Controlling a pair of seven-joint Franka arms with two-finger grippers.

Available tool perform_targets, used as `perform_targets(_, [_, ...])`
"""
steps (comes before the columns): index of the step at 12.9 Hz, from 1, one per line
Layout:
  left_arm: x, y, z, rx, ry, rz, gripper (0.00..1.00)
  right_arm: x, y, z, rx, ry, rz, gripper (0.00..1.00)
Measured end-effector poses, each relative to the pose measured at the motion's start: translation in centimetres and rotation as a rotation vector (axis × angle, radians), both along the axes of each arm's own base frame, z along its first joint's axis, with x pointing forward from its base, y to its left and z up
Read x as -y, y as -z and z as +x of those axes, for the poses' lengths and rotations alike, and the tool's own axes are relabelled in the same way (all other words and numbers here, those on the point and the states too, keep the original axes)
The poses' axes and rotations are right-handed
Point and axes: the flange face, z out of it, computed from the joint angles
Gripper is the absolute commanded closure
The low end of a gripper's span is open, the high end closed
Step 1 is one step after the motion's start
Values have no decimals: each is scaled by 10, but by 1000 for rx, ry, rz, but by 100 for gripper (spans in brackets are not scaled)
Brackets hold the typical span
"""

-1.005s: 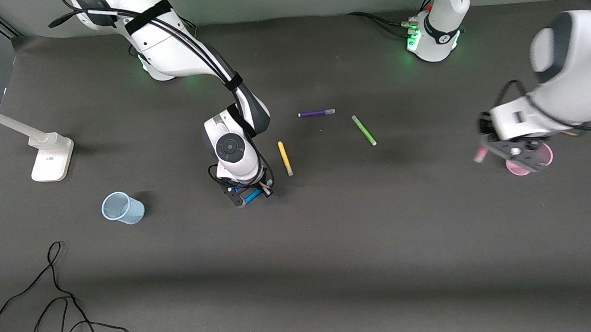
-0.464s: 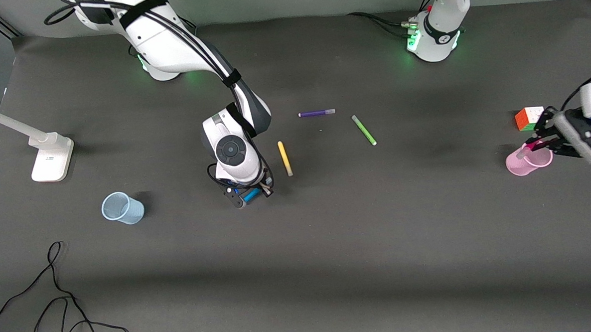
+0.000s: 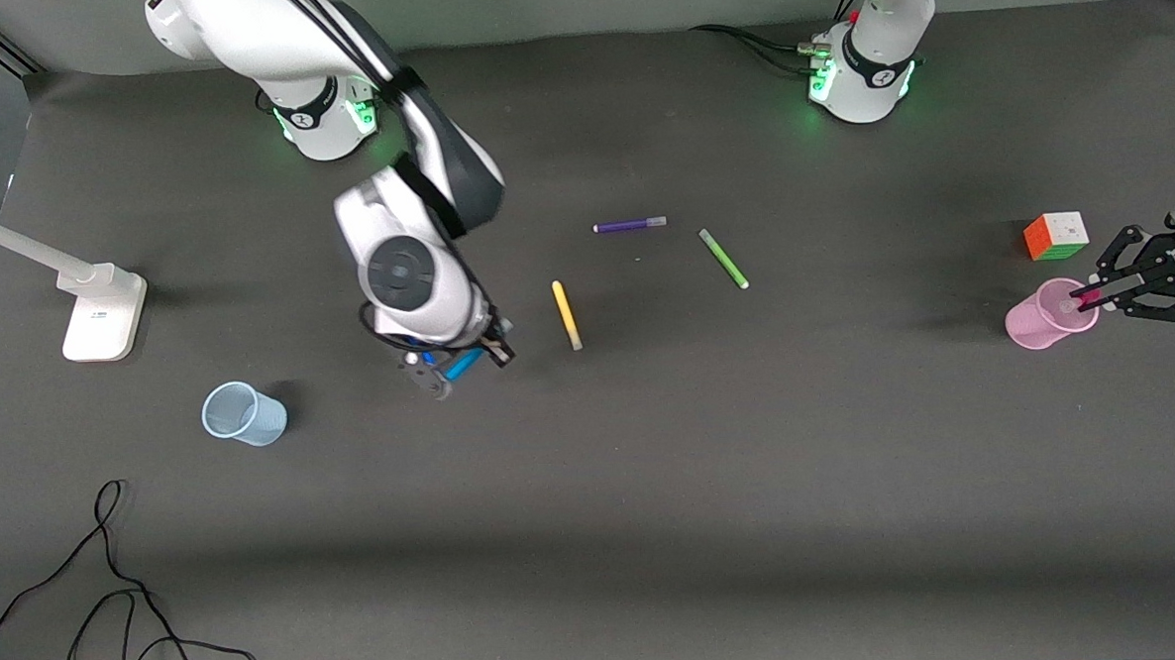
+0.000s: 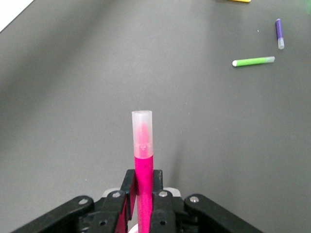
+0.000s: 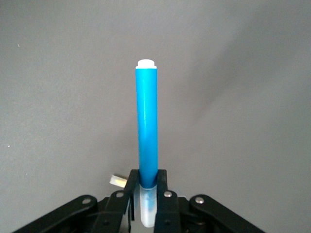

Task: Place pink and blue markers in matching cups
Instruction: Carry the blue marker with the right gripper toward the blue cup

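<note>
Dark grey matting covers the whole bench (image 3: 654, 486), with a pale wall along the edge where the two robot bases stand. A white lamp stand (image 3: 101, 312) sits at the right arm's end, and loose black cable (image 3: 113, 589) curls at the corner nearest the front camera.

Over the bench, the right gripper (image 3: 455, 366) has its jaws clamped on the blue marker (image 3: 464, 363), which sticks straight out from the jaws in the right wrist view. It hangs above bare matting beside the yellow pen (image 3: 566, 314). The pale blue cup (image 3: 243, 413) stands well apart, toward the right arm's end.

At the left arm's end, the left gripper (image 3: 1092, 298) has its jaws closed on the pink marker (image 4: 143, 160), at the mouth of the pink cup (image 3: 1048, 315). A colour cube (image 3: 1055, 236) sits near that cup, farther from the front camera.

Purple (image 3: 630, 225) and green (image 3: 723, 259) pens lie loose mid-bench and are not part of the job.

To do this step well, the left arm should probably tip the pink marker upright and centre it over the cup's mouth before letting go, since the light cup could topple if nudged. The right arm likely needs to carry the blue marker across to the blue cup and do likewise.
</note>
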Motion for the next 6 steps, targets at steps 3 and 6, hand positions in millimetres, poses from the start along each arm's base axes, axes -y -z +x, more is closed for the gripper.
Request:
perform_targets(3, [-31,41,-18,74,41,-108,100,60,-60,13,-65,-63,23,84])
perform_targets(6, [-45,63,-33,138,59,-223,100,131,-104,26,-120,-169,69,84])
